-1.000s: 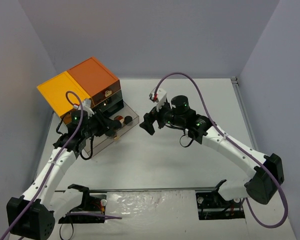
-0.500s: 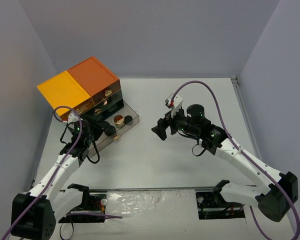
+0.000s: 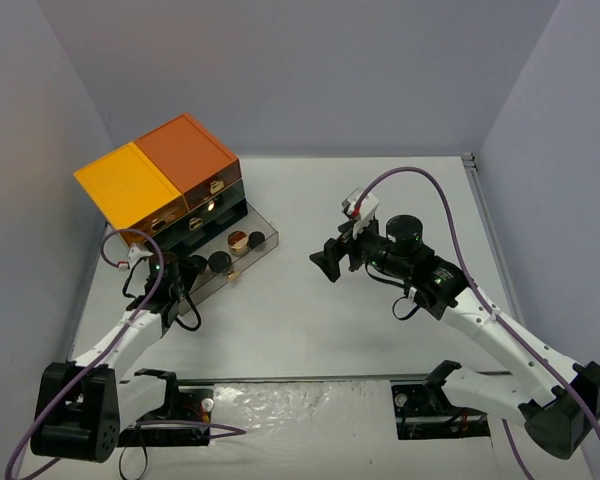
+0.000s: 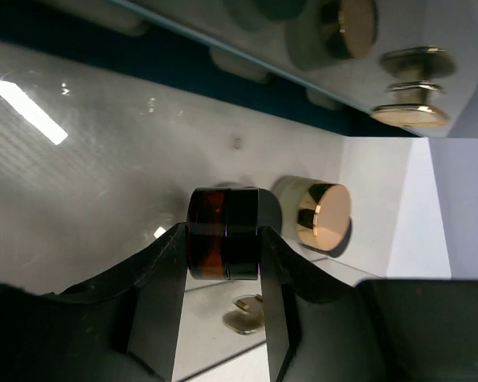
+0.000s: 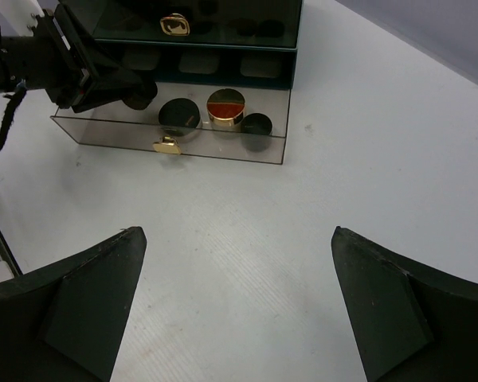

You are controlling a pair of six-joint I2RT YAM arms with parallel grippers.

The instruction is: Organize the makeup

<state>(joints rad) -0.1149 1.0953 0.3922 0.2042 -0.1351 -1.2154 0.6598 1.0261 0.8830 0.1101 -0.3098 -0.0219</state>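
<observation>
Withdrawn right jaws wide, empty; left jaws grip compact [image 4: 223, 232] beside gold-lidded jar [image 4: 323, 215].

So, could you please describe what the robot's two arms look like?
The left arm and right arm share white links, black joint housings with small green lights, and chunky black bases. A purple cable trails along each. The left gripper and right gripper have matte black wedge-shaped fingers.
</observation>
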